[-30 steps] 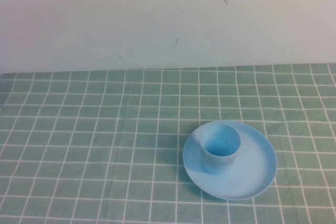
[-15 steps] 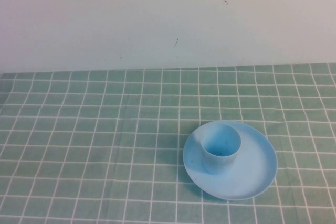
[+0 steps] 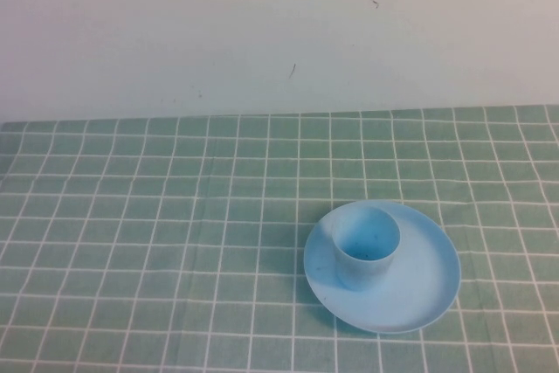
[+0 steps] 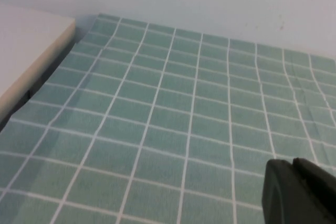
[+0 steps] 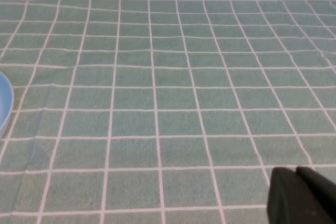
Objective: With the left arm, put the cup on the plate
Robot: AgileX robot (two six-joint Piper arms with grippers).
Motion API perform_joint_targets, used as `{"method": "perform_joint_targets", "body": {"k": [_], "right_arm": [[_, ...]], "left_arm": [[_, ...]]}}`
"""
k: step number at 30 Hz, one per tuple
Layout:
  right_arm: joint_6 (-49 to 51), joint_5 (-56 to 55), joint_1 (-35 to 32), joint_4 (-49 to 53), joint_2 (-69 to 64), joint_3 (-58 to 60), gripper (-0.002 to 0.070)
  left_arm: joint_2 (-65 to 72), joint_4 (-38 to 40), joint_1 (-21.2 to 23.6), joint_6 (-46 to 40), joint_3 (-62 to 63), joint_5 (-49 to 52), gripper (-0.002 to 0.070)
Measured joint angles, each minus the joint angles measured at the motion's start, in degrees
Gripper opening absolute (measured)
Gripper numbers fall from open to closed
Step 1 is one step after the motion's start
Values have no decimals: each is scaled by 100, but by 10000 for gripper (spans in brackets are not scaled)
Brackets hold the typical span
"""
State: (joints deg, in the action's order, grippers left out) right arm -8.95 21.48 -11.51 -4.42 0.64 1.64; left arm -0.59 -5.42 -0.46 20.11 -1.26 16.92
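Note:
The light blue cup point(image 3: 366, 245) stands upright on the left part of the round light blue plate point(image 3: 419, 290), at the front right of the green checked cloth in the high view. Neither arm shows in the high view. My left gripper point(image 4: 294, 167) shows in the left wrist view as black fingers pressed together, empty, above bare cloth. My right gripper point(image 5: 296, 174) shows in the right wrist view the same way, shut and empty. An edge of the plate point(image 5: 3, 103) shows in the right wrist view, well away from that gripper.
A green cloth with white grid lines point(image 3: 157, 233) covers the table up to a white wall point(image 3: 262, 32). A white board point(image 4: 26, 51) lies beside the cloth's edge in the left wrist view.

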Motion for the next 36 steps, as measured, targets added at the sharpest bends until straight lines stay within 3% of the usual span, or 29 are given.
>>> {"method": "perform_joint_targets", "body": {"k": [36], "right_arm": [[4, 0, 0, 0, 0, 0, -2]], "left_arm": [[-5, 11, 0, 14, 0, 285, -1]]}}
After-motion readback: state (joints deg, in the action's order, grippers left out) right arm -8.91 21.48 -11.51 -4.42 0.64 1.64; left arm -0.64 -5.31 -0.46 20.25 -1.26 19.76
